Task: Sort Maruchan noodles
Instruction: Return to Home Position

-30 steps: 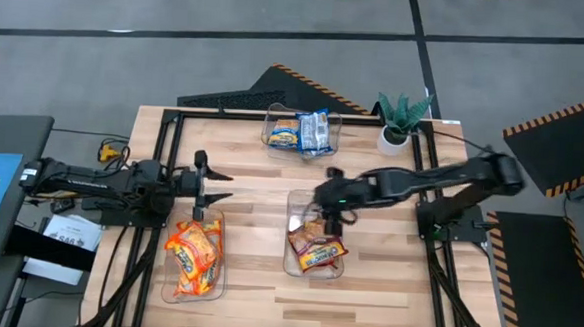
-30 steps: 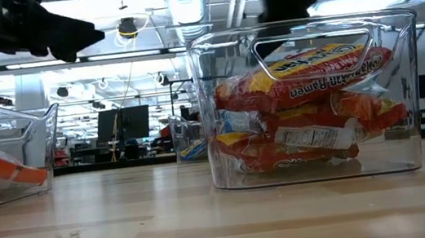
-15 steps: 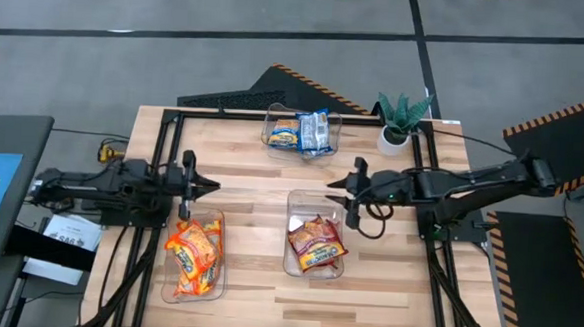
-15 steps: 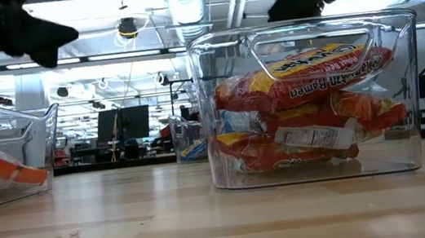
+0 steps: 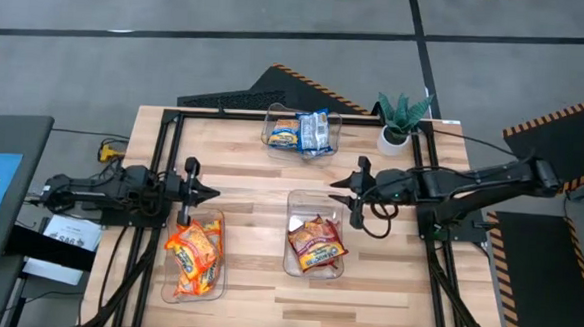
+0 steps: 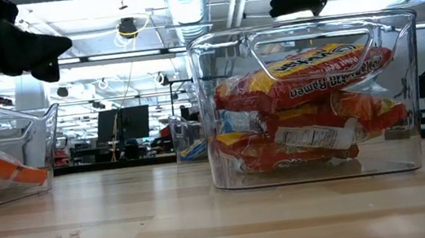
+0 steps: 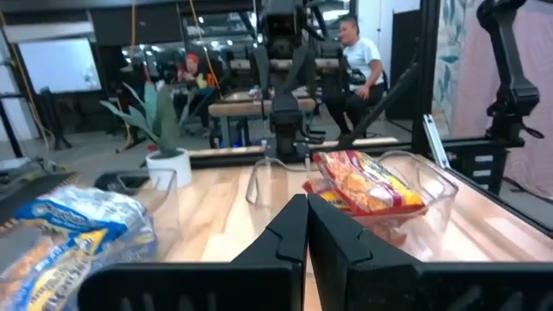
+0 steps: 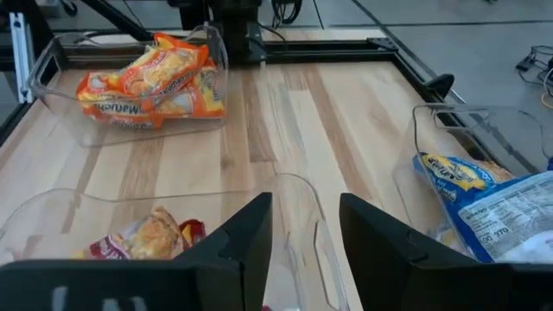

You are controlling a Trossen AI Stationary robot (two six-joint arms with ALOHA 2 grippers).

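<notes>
1. Low in the high view, just right of centre, a clear bin [image 5: 292, 199] holds the red-brown noodle packets [image 5: 316, 247]. In the low view they fill the bin stacked flat.
2. At lower left on the table [image 5: 366, 278], a second clear bin [image 5: 190, 293] holds the orange noodle packets [image 5: 194, 254], heaped loosely.
3. The left gripper [image 5: 210, 192] hovers at mid left, just above the upper end of the orange bin. Its fingers are pressed together with nothing between them.
4. The right gripper [image 5: 336, 187] hovers right of centre, by the upper right corner of the red-brown bin. Its fingers are spread apart and hold nothing.
5. At upper centre, a third bin [image 5: 272, 112] holds the blue noodle packets [image 5: 304, 132].
6. A potted plant [image 5: 402, 119] stands at the table's upper right corner.
</notes>
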